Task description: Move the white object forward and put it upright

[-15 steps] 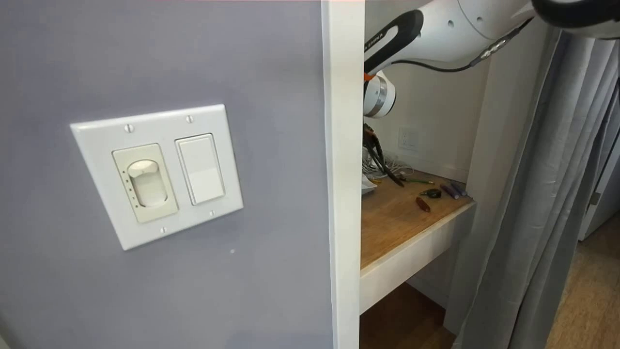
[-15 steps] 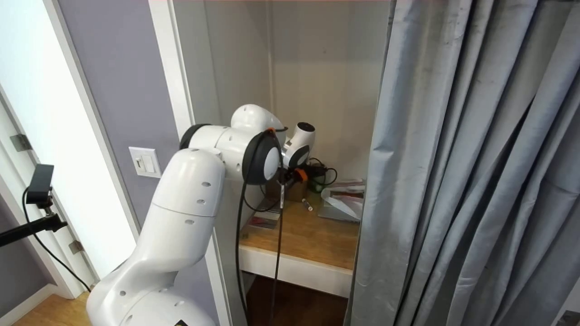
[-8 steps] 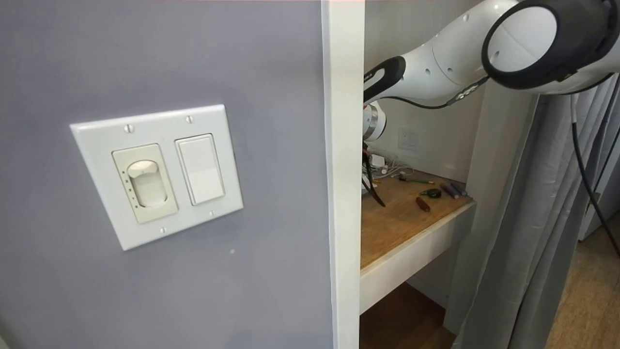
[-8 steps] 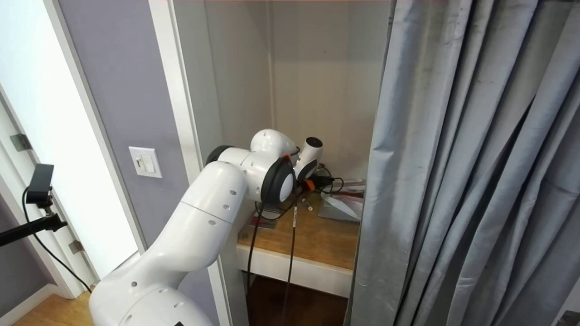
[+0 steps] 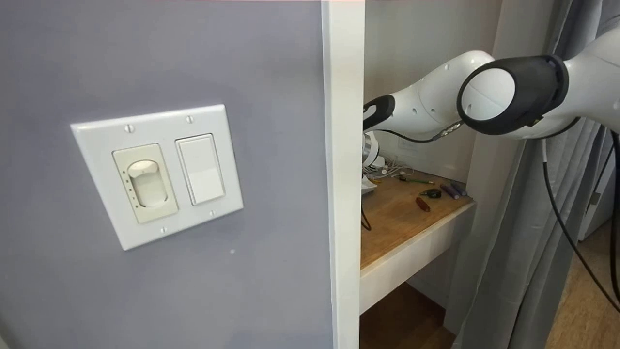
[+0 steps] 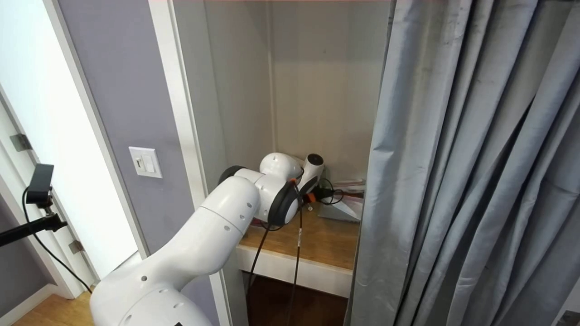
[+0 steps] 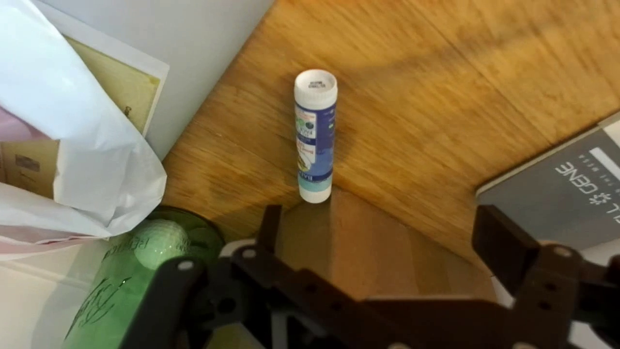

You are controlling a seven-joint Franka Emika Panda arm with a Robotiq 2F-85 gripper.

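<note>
The white object is a small tube (image 7: 315, 145) with a white cap, white ends and a blue label. In the wrist view it lies on the wooden top, cap end facing the camera, far end close to a brown box corner. A small white tip of the tube (image 6: 310, 208) peeks out beneath the hand in an exterior view. My gripper (image 7: 386, 232) is open, with wide-apart fingers (image 7: 269, 228) and nothing held. The tube is beyond the fingertips, nearer the left finger, not touched. A white post hides the gripper in an exterior view.
A brown box (image 7: 368, 242) stands below the tube. Left of it are a grey tray (image 7: 203, 43) with a white bag (image 7: 111, 169) and a green glass (image 7: 104, 295) with a golf ball. A grey lettered box (image 7: 557, 194) lies right. A curtain (image 6: 435, 181) flanks the alcove.
The arm has moved lower and farther into the alcove, bringing the hand down toward the wooden top. The dark gripper parts seen earlier beside the white post have mostly gone behind it.
</note>
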